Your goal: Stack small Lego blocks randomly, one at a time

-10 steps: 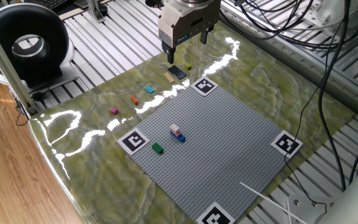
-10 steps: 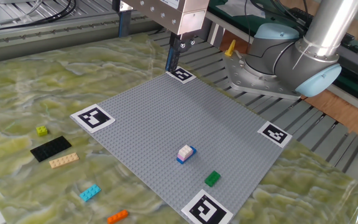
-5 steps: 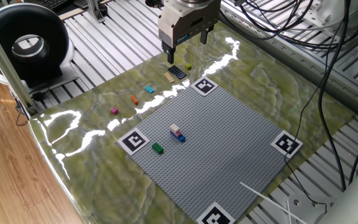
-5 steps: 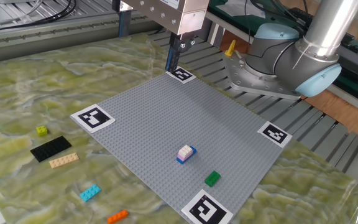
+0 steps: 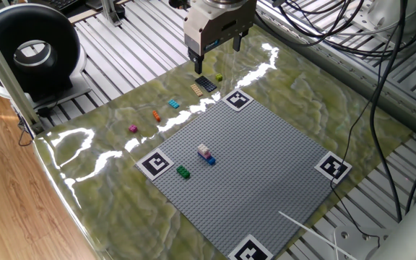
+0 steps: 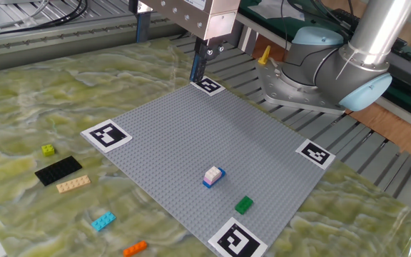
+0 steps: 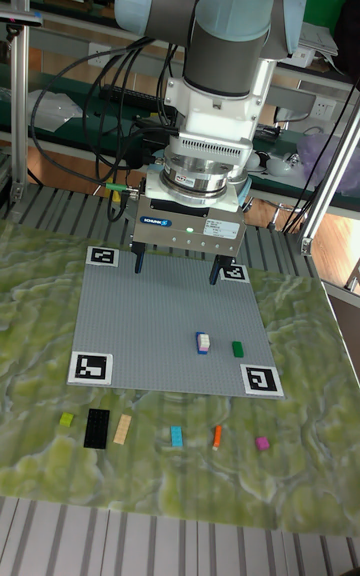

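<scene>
My gripper [image 5: 214, 54] [image 7: 176, 266] hangs open and empty, high above the grey baseplate. On the grey baseplate [image 5: 266, 166] a white-pink block sits stacked on a blue one [image 5: 206, 153] [image 6: 213, 175] [image 7: 203, 342]. A green block [image 5: 183, 172] [image 6: 243, 205] lies close beside that stack. Off the plate, loose blocks lie in a row: magenta [image 5: 133, 128], orange [image 5: 156, 115], cyan [image 5: 173, 104], tan [image 5: 196, 89], the dark flat plate [image 5: 206, 83] and yellow-green [image 5: 219, 77]. The gripper is well away from this row's dark-plate end.
Black-and-white marker tags [image 5: 156, 163] sit at the baseplate's corners. A black round device [image 5: 31, 50] stands at the far left. Cables [image 5: 352, 29] hang at the right, and the arm's base [image 6: 320, 68] stands beyond the plate. The green mat ends at slatted metal.
</scene>
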Controlling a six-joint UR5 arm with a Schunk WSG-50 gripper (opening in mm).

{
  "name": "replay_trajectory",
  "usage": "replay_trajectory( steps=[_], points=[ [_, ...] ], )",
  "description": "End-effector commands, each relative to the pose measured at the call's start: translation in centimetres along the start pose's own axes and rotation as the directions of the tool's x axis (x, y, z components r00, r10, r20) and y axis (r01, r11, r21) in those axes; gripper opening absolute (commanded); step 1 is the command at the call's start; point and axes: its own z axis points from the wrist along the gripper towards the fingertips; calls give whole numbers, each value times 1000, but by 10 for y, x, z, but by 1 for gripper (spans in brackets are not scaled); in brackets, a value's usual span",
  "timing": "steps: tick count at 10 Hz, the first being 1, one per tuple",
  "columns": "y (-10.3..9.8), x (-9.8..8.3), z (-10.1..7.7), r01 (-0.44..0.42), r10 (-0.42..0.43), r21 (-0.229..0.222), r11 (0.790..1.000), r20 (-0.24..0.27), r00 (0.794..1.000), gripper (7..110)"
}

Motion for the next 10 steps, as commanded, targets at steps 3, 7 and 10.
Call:
replay_trajectory(
  steps=[3,7,10],
  points=[
    [26,-30,1,-179,190,-110,978,98,977,7],
    [24,-29,1,-179,189,-104,978,96,977,7],
    [15,-28,2,-162,169,-69,984,101,980,7]
  ],
)
